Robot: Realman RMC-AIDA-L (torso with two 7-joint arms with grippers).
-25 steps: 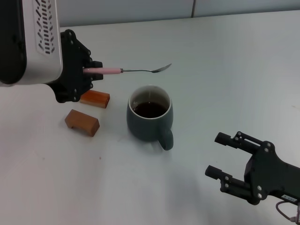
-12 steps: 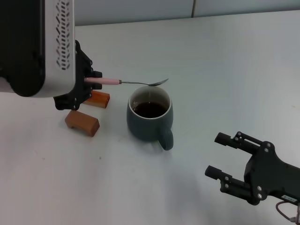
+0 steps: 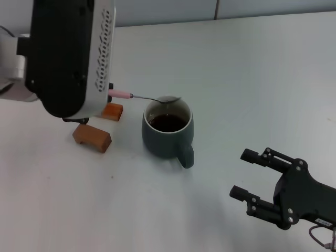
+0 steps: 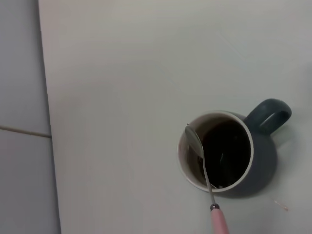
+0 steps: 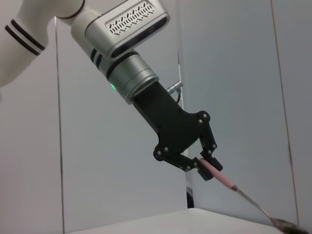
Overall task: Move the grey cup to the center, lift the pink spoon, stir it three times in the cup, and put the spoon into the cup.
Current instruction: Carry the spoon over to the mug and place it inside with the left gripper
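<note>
The grey cup [image 3: 168,132] stands on the white table with dark liquid inside and its handle toward me; it also shows in the left wrist view [image 4: 223,155]. My left gripper [image 5: 204,166] is shut on the pink spoon [image 3: 122,94] by its handle end. The spoon's metal bowl [image 3: 169,98] hangs just over the cup's far rim, tilted down, and in the left wrist view the bowl [image 4: 193,140] sits over the cup's mouth. In the head view the left arm's casing hides the gripper itself. My right gripper [image 3: 247,174] is open and empty at the front right.
Two brown wooden blocks [image 3: 92,137] [image 3: 112,111] lie left of the cup, partly under the left arm. The table's far edge [image 3: 210,20] meets a grey wall.
My left arm has moved right and lower, tipping the spoon's bowl down from above and behind the cup to just over its rim. The right arm and the cup have not moved.
</note>
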